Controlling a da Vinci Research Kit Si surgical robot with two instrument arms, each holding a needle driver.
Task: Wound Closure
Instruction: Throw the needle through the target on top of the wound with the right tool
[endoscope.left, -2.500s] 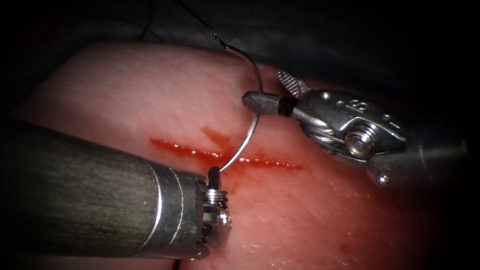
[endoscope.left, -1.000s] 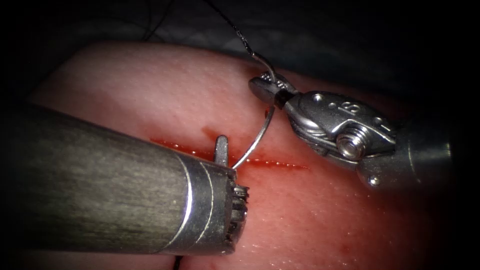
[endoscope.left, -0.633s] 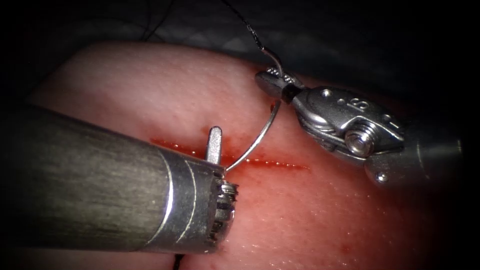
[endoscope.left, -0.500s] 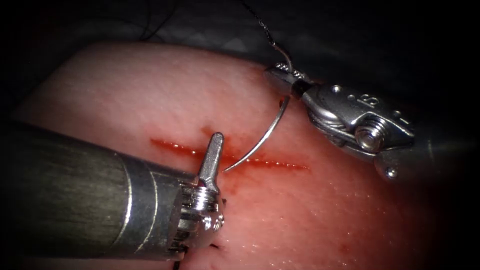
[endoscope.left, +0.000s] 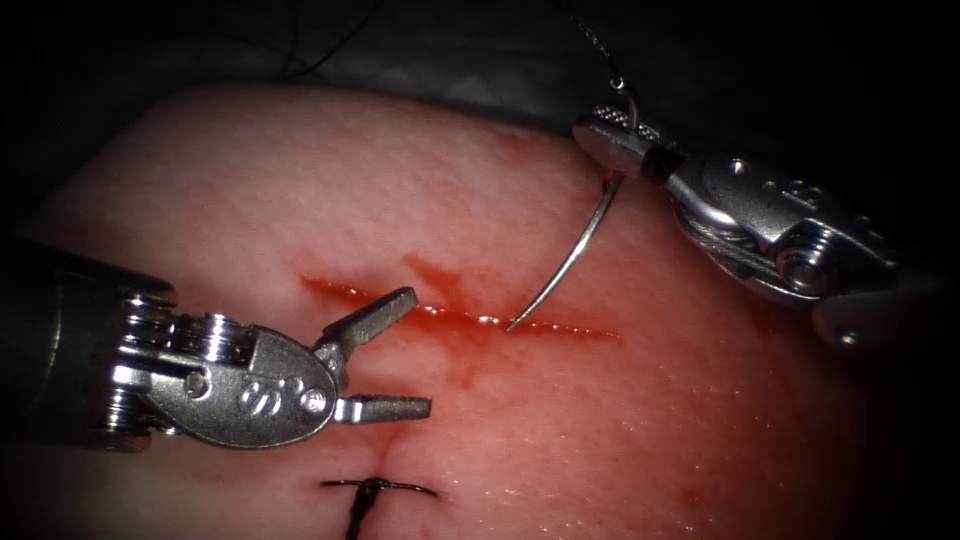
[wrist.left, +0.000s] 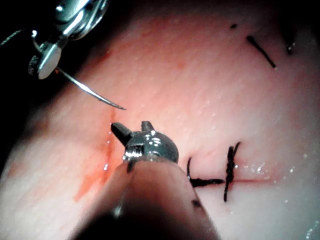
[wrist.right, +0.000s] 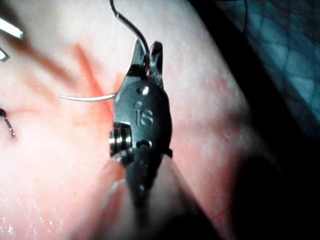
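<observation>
Fingers (endoscope.left: 385, 330) of left tool spread, empty; right tool (endoscope.left: 612, 138), marked "IS", grips needle (endoscope.left: 572, 262) near its tail.

A: Which items are being obscured?
B: The right tool (endoscope.left: 612, 140) is covering part of the needle (endoscope.left: 570, 265); the thread (endoscope.left: 590, 30) is running off the frame edge.
A: And the stitch (endoscope.left: 372, 490)?
B: The edge is cutting it off.

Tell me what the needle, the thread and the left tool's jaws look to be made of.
Needle: likely polished steel; thin, bright, glinting, held near its thread end by the right gripper, tip just above the cut, not in the tissue.
Thread: dark, matte, probably braided; faintly beaded outline.
Left gripper: dull grey metal with soft highlights, open, holding nothing.
</observation>
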